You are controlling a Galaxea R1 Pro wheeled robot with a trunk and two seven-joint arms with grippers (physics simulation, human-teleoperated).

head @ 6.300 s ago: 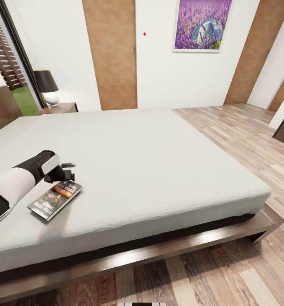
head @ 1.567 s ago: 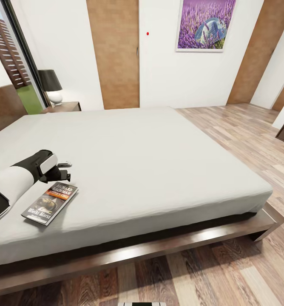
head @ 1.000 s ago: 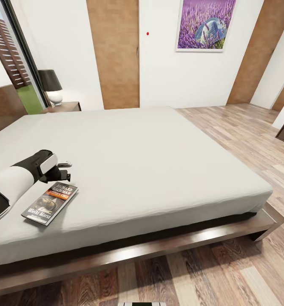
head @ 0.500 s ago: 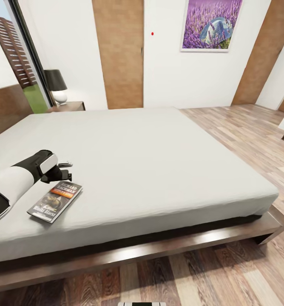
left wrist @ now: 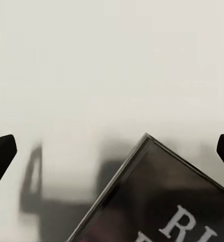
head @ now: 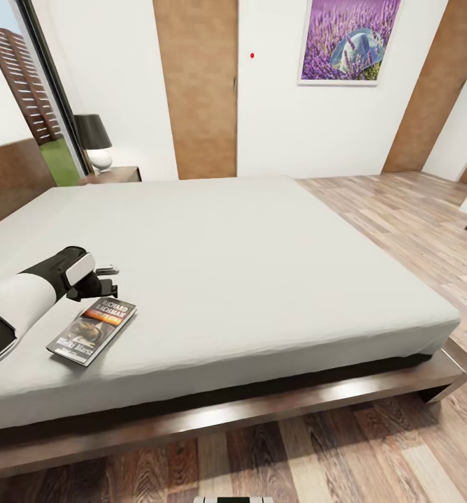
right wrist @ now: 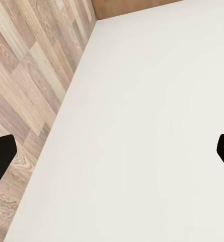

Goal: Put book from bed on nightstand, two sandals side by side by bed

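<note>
Apparently to line up a grasp, we hold our left gripper [head: 108,278], jaws spread, just beyond the dark orange-banded paperback book [head: 91,330] lying flat on the off-white mattress bed [head: 275,279]

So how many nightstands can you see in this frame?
1. A small dark reddish-brown wooden nightstand stands at the bed's far side by the headboard, carrying a black-shaded lamp. A second may sit outside the view.

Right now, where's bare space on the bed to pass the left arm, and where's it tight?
Bare mattress on the bed from the book to the foot edge and far side. Tight only near the left gripper, jaws open just beyond the book's top edge.
</note>
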